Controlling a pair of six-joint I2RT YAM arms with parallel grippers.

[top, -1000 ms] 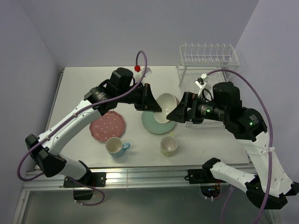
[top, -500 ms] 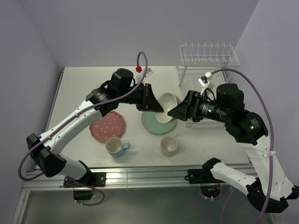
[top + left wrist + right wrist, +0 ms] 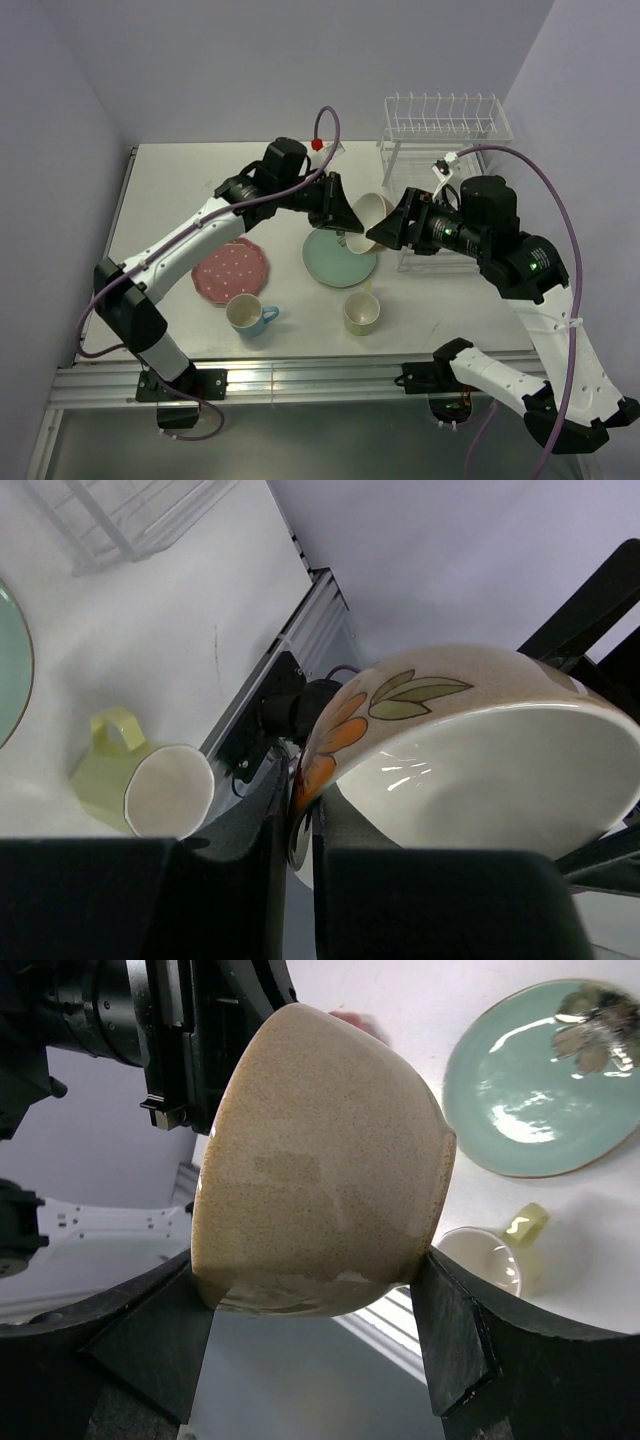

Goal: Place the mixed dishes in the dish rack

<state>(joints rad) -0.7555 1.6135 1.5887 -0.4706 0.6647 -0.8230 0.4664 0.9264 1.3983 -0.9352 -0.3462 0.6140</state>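
Dish rack: no dishes visible in it. Mint-green plate, pink dotted plate, blue mug and yellow-green mug sit on the surface. Cream bowl is mid-air beside the rack: left gripper jaws pinch its rim, right gripper jaws clamp its body.

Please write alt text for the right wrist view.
Speckled cream ceramic bowl, gripped on both sides by the right gripper, with the left gripper behind it. Beyond are a mint-green flowered plate and a yellow-green mug.
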